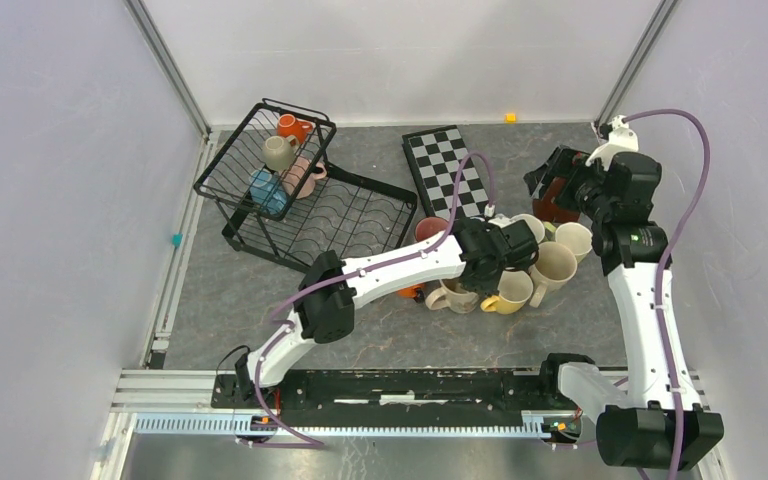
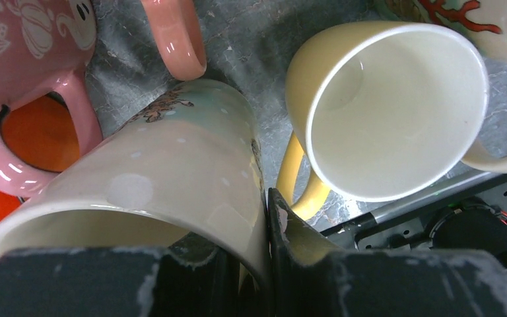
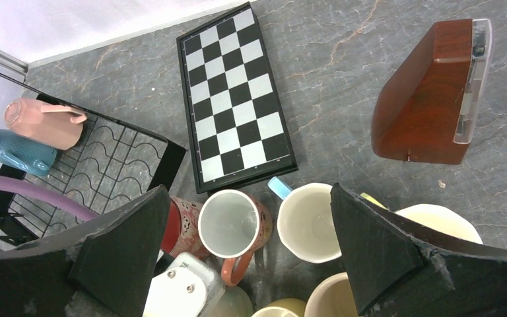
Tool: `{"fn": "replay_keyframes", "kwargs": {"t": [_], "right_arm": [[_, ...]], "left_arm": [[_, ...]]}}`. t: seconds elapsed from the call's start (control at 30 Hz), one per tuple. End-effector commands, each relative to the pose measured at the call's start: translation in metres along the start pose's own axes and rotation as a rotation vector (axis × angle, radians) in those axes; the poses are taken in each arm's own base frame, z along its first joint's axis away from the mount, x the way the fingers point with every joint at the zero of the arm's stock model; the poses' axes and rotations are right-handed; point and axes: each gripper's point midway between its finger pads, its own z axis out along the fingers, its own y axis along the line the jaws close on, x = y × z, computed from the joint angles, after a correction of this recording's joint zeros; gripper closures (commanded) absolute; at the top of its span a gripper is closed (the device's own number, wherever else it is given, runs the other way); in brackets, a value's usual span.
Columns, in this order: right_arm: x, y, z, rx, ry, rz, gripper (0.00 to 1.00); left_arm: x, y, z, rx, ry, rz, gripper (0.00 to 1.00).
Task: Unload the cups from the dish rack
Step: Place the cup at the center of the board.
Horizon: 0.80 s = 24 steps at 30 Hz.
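Roughly a third is left, I judge: at the left, the dish rack (image 1: 360,215) holds an orange cup (image 1: 291,127), a beige cup (image 1: 278,152), a blue cup (image 1: 265,190) and a pink cup (image 1: 305,177). Mid-table, unloaded cups (image 1: 550,265) cluster; the left gripper (image 2: 261,251) pinches the wall of a cream-green cup (image 2: 171,165). The right gripper (image 3: 249,198) hovers nearby, jaws wide, empty.

Checkerboard (image 3: 237,99) flat; brown wooden box (image 3: 429,92) (wedge-shaped) well right.

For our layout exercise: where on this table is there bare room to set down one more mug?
Bare table lies between the rack and the base rail, left of the left arm. A smaller patch sits between the checkerboard and the wooden block. The mugs right of centre are crowded.
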Motion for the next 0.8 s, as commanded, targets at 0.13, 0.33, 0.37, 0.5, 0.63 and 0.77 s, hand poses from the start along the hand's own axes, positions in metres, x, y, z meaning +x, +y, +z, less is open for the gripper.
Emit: {"fn": "replay_keyframes", "kwargs": {"t": [0.13, 0.33, 0.37, 0.5, 0.63, 0.77], "right_arm": [[-0.008, 0.008, -0.005, -0.043, -0.050, -0.017, 0.02], [-0.008, 0.008, -0.008, -0.046, -0.056, -0.022, 0.02], [-0.008, 0.008, -0.008, -0.046, -0.058, -0.023, 0.02], [-0.008, 0.007, -0.009, -0.036, -0.058, -0.028, 0.02], [-0.011, 0.009, -0.011, -0.044, -0.067, -0.027, 0.02], [-0.011, 0.010, -0.012, -0.048, -0.069, -0.030, 0.02]], "left_arm": [[-0.029, 0.000, -0.008, 0.009, -0.091, -0.062, 0.88], [-0.036, -0.002, -0.016, 0.032, -0.115, -0.058, 0.63], [-0.037, -0.002, -0.019, 0.035, -0.118, -0.056, 0.62], [-0.041, -0.002, -0.032, 0.055, -0.135, -0.051, 0.52], [-0.045, -0.002, -0.051, 0.079, -0.160, -0.040, 0.47], [-0.051, 0.004, -0.077, 0.102, -0.207, -0.030, 0.36]]}}
